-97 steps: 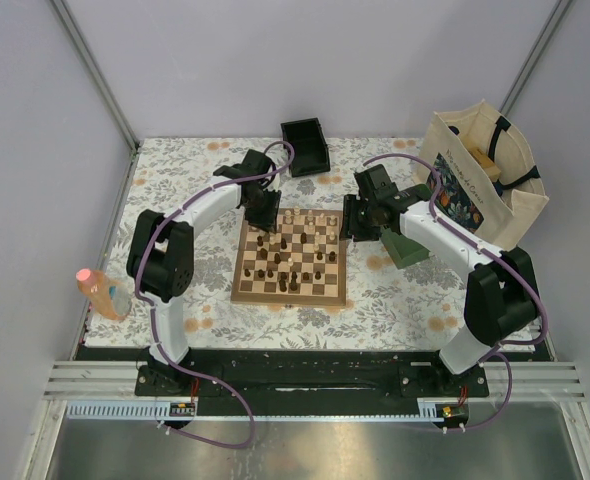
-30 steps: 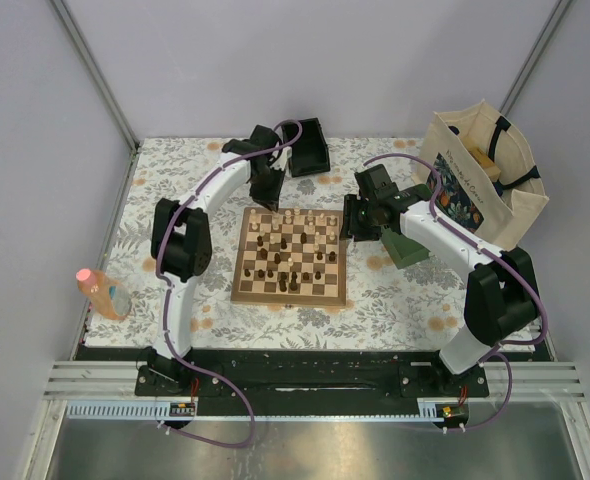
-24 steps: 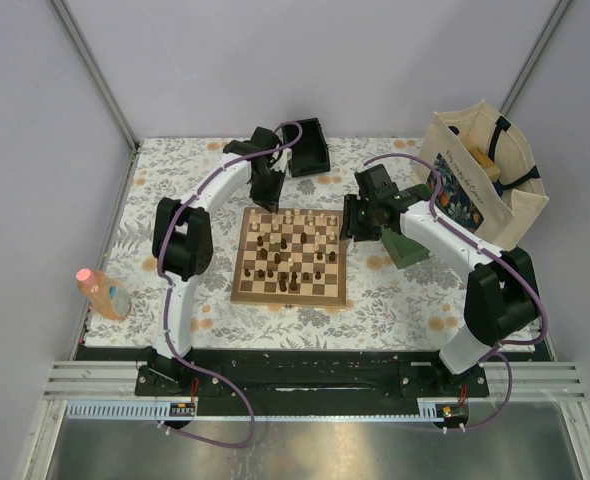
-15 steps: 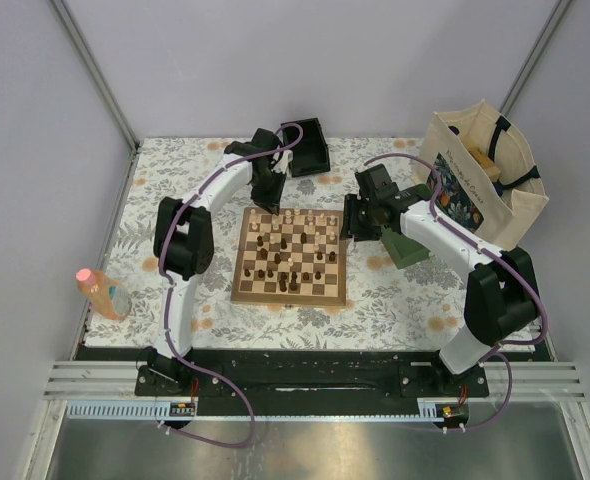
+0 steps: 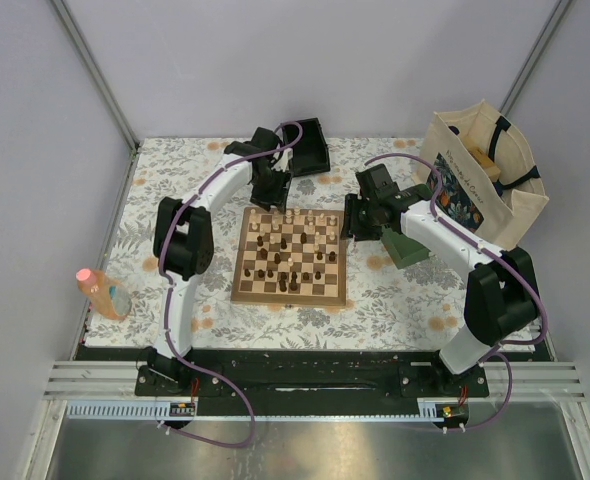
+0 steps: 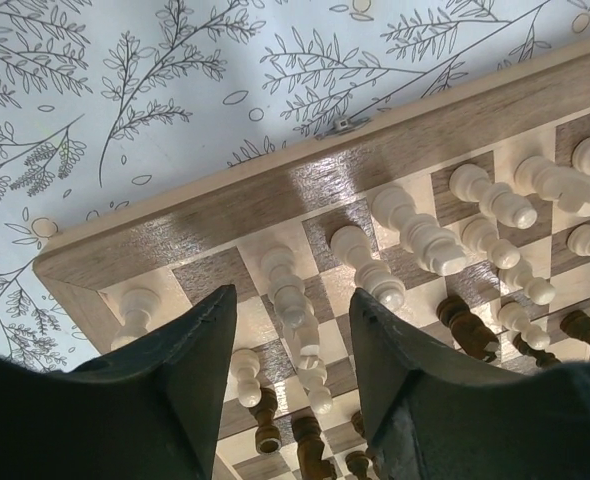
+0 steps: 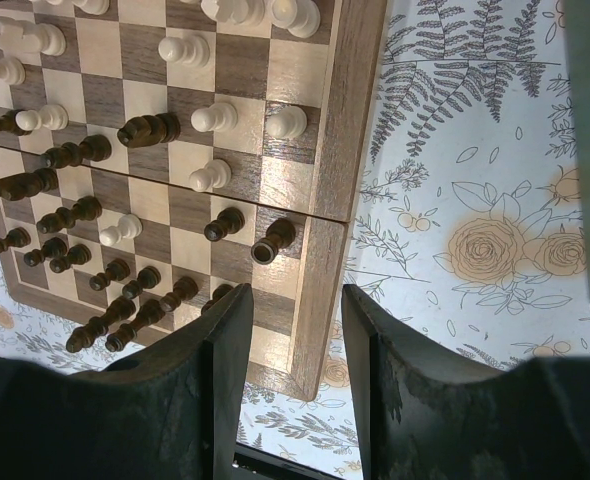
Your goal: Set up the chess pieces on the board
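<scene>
The board point(image 5: 291, 292) lies mid-table with cream and dark chess pieces point(image 5: 287, 250) scattered over it. My left gripper point(image 5: 275, 190) hovers over the board's far left corner. In the left wrist view it point(image 6: 290, 310) is open and empty, with a cream piece point(image 6: 287, 288) standing on the board point(image 6: 225, 205) below the gap. My right gripper point(image 5: 353, 222) is at the board's right edge. In the right wrist view it point(image 7: 293, 300) is open and empty over the border point(image 7: 350, 110), near a dark piece point(image 7: 272, 240).
A small black box point(image 5: 306, 146) stands just behind the left gripper. A cream tote bag point(image 5: 480, 175) stands at the far right, with a green object point(image 5: 407, 248) under the right arm. A pink-capped bottle point(image 5: 103, 292) stands at the left edge.
The left gripper has drawn back from over the board to its far left edge. The right arm has barely moved.
</scene>
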Controlling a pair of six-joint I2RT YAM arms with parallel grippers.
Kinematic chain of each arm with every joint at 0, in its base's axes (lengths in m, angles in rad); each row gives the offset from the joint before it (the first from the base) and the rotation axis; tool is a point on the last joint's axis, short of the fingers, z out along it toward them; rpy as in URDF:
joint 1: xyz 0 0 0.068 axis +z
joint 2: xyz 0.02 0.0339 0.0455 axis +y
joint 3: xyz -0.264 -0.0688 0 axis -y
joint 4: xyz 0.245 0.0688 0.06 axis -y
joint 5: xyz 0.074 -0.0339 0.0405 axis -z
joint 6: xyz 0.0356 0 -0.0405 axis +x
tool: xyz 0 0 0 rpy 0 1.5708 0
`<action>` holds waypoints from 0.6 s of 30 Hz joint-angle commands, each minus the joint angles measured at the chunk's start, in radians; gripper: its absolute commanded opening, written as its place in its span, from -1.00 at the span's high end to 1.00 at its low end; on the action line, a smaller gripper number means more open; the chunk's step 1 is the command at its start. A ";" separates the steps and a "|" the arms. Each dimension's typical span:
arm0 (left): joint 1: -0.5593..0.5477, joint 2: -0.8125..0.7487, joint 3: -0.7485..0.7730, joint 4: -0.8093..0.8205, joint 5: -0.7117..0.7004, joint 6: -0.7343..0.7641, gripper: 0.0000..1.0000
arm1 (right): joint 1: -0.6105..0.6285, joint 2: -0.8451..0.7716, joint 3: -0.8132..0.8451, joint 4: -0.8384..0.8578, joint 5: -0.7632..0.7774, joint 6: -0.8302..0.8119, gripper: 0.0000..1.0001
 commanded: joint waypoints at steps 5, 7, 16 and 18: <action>0.003 -0.134 -0.072 0.053 -0.018 -0.015 -0.02 | -0.006 0.006 0.018 0.020 -0.029 0.000 0.01; 0.003 -0.154 -0.115 0.076 -0.024 -0.022 0.01 | -0.006 0.005 0.018 0.020 -0.029 0.001 0.01; 0.003 -0.180 -0.181 0.104 0.019 -0.033 0.15 | -0.008 0.013 0.022 0.020 -0.035 0.001 0.01; 0.005 -0.175 -0.187 0.107 0.025 -0.031 0.18 | -0.006 0.011 0.022 0.019 -0.035 0.000 0.01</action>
